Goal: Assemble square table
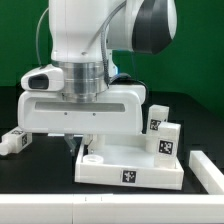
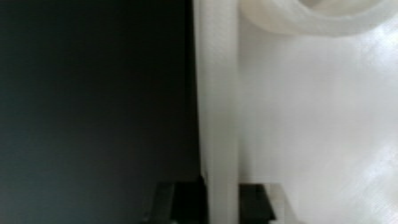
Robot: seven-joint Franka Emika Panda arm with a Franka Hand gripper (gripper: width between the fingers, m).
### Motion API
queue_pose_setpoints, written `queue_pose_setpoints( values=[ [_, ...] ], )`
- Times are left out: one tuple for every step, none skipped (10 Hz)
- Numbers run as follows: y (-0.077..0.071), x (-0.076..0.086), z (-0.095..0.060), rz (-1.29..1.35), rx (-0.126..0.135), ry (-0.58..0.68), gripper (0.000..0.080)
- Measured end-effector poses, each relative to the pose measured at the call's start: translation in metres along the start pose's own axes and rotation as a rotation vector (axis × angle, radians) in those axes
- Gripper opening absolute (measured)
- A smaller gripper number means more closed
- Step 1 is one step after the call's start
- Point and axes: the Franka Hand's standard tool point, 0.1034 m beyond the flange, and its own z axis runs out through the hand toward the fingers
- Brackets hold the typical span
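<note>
The tool [image 2: 214, 200] pinches the raised rim of the white square panel [image 1: 140, 160], which lies flat on the black bench [image 1: 30, 175]. A round socket [image 2: 320, 15] sits at its corner, and there is a tag [image 1: 128, 176] on its side.

I counted one arm [image 1: 85, 40] carrying one gripper [image 2: 217, 200], with two dark fingertips [image 2: 178, 203] showing at the wrist. There was one square panel [image 1: 150, 165], and one round corner socket [image 1: 92, 157] on it was in sight. Three stubby legs showed: a first leg [image 1: 157, 112], a second leg [image 1: 170, 133] and a third leg [image 1: 14, 141]. Two lengths of white bar [image 1: 100, 210] showed. Five tags [image 1: 130, 176] were clear enough to count.
</note>
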Motion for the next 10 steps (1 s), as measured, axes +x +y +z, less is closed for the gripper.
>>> queue_pose_setpoints(
  values=[
    [0.002,0.015,-0.002,-0.178,-0.019,0.010,0.0054],
    [-0.004,0.029,-0.002,-0.283,-0.017,0.019,0.0054],
    [-0.014,0.034,-0.003,-0.342,-0.036,0.015,0.0054],
    [-0.013,0.033,-0.002,-0.411,-0.037,0.010,0.0054],
    [-0.009,0.032,-0.002,-0.467,-0.042,0.006,0.0054],
    [-0.010,0.034,-0.002,-0.521,-0.054,0.002,0.0054],
    [-0.021,0.046,-0.004,-0.669,-0.091,0.012,0.0054],
    [-0.034,0.061,-0.005,-0.804,-0.116,0.020,0.0054],
    [-0.041,0.078,-0.005,-0.970,-0.132,0.012,0.0054],
    [-0.048,0.092,-0.005,-1.060,-0.149,-0.015,0.0054]
  ],
)
